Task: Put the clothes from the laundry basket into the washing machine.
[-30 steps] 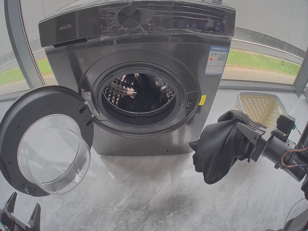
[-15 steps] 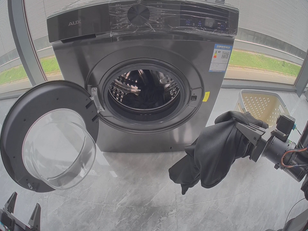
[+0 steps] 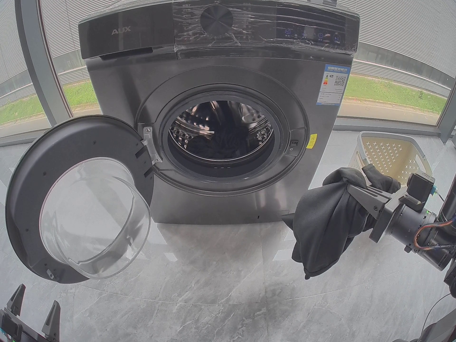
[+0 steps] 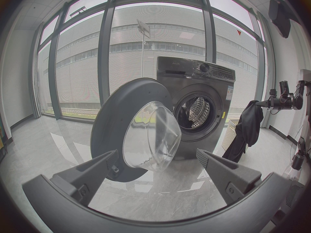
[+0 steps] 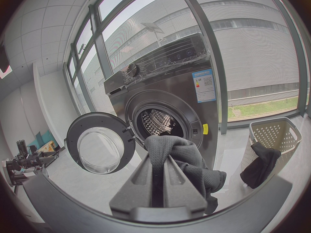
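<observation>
Head view: right tool (image 3: 352, 188) grips garment (image 3: 323, 224) near washing machine (image 3: 128, 86)

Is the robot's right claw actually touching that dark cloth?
Touching. The right wrist view shows the right gripper with its jaws shut on the dark cloth, which bunches up and drapes over them.

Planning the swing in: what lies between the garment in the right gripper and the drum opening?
Nothing loose. In the head view, only the washing machine's front panel and bare floor separate the garment from the drum opening.
</observation>
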You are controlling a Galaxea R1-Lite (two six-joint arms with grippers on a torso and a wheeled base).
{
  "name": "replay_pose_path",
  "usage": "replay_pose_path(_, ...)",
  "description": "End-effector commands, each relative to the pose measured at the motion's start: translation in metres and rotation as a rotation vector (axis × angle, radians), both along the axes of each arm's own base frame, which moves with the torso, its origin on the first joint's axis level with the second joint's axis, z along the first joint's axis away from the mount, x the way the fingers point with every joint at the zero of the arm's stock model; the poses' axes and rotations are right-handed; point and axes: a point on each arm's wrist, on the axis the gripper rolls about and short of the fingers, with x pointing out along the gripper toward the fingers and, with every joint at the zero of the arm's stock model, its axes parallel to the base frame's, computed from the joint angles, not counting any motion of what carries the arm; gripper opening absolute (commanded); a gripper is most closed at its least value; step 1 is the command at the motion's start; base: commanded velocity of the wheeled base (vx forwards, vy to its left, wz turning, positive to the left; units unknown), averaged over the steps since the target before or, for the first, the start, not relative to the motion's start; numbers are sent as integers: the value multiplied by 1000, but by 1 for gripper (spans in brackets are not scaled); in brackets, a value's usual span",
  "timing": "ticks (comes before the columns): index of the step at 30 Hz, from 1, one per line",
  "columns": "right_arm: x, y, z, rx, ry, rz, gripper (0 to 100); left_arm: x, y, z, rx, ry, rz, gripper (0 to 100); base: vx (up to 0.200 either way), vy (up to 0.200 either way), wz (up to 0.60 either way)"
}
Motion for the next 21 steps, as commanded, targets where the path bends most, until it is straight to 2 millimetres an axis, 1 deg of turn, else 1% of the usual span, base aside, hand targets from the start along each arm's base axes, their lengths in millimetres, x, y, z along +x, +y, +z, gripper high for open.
replay_pose_path(1,1,1,-2,-5,8,1,0,0,0,-5,0,-2,0,100,0,0,0)
replay_pose_path(5,1,1,-3,-7,12,3,0,0,0,-5,0,-2,0,100,0,0,0)
replay_pose_path(12,1,2,-6,-12,22,7,0,0,0,-5,0,-2,0,100,200,0,0)
replay_pose_path(21,1,3,-6,-14,22,14,0,0,0,-5,0,-2,0,100,0,0,0)
